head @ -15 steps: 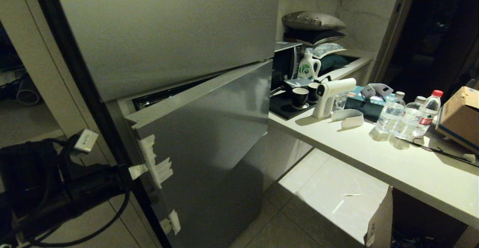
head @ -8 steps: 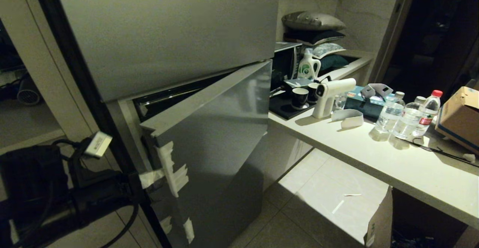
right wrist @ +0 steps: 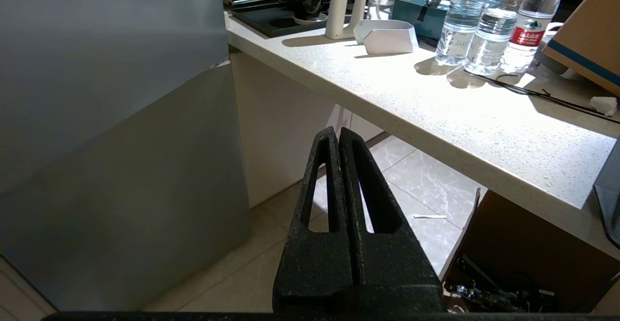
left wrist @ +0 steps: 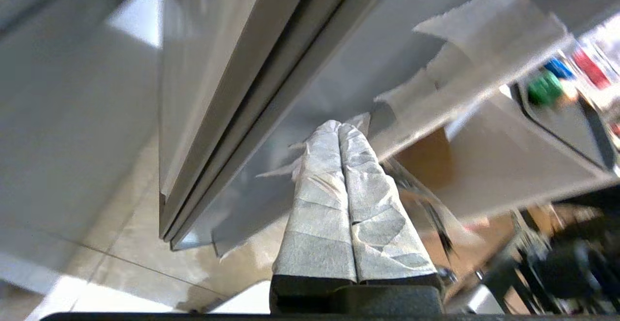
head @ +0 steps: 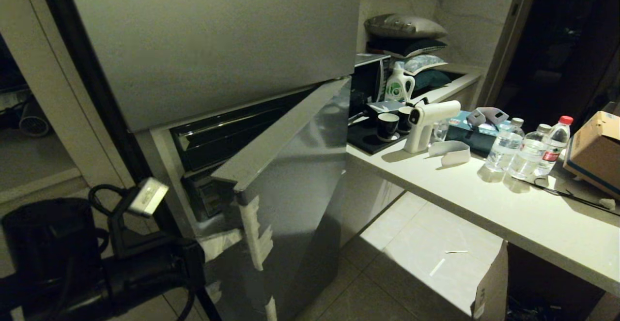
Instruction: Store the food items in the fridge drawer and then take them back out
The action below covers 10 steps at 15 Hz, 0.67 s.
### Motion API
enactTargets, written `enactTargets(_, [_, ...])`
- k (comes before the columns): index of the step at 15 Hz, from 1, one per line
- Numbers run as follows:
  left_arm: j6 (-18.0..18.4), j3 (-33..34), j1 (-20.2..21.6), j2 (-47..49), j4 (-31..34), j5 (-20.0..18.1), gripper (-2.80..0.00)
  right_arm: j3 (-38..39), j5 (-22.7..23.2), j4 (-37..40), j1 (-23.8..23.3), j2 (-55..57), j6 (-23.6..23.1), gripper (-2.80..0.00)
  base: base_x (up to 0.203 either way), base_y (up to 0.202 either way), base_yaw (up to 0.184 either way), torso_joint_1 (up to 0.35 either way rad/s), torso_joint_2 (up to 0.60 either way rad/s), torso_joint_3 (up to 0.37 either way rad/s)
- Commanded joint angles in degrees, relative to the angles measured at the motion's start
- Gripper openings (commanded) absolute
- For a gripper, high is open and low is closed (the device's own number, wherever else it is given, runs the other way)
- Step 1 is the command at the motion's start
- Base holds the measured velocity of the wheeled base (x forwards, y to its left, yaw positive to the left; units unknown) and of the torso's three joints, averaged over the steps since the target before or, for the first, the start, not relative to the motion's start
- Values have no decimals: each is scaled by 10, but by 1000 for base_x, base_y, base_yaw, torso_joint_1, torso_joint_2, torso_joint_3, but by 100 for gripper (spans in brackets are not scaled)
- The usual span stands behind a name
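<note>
The grey fridge's lower door [head: 290, 175] stands partly swung open, showing a dark gap with shelf edges [head: 223, 137]. My left gripper [head: 218, 241] comes in from the lower left. Its tape-wrapped fingers are shut, with the tips at the door's edge beside the white tape strips [head: 256, 234]. In the left wrist view the left gripper [left wrist: 339, 125] lies against the door's inner face [left wrist: 310, 93], with a tape flap [left wrist: 465, 35] close by. I cannot tell whether any tape is pinched. The right gripper [right wrist: 338, 131] hangs shut and empty over the floor. The food items are hidden, and the fridge drawer is partly in view.
The upper fridge door [head: 208, 40] is shut. A white counter [head: 484, 200] runs along the right with water bottles [head: 503, 151], a white spray gun [head: 426, 122], cups and a cardboard box [head: 596, 151]. Another open box [head: 489, 287] stands on the tiled floor below.
The lower door has swung further open toward the right, baring more of the dark interior. My left arm has moved right along with the door's edge. The right gripper has not moved.
</note>
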Motion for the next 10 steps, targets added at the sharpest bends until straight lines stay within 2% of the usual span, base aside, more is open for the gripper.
enactTargets(1, [-1,-6,-29,3,1,-1,-280,18,0,0,0,0,1,-280,0,0,0,0,0,0])
enactTargets(4, [-2,-20,-52,17,1,-1,-280,18,0,0,0,0,2,-280,0,0,0,0,0,0])
enactTargets(10, [-10,-29,-181,20,-1,-1,-280,18,0,0,0,0,2,-280,0,0,0,0,0,0])
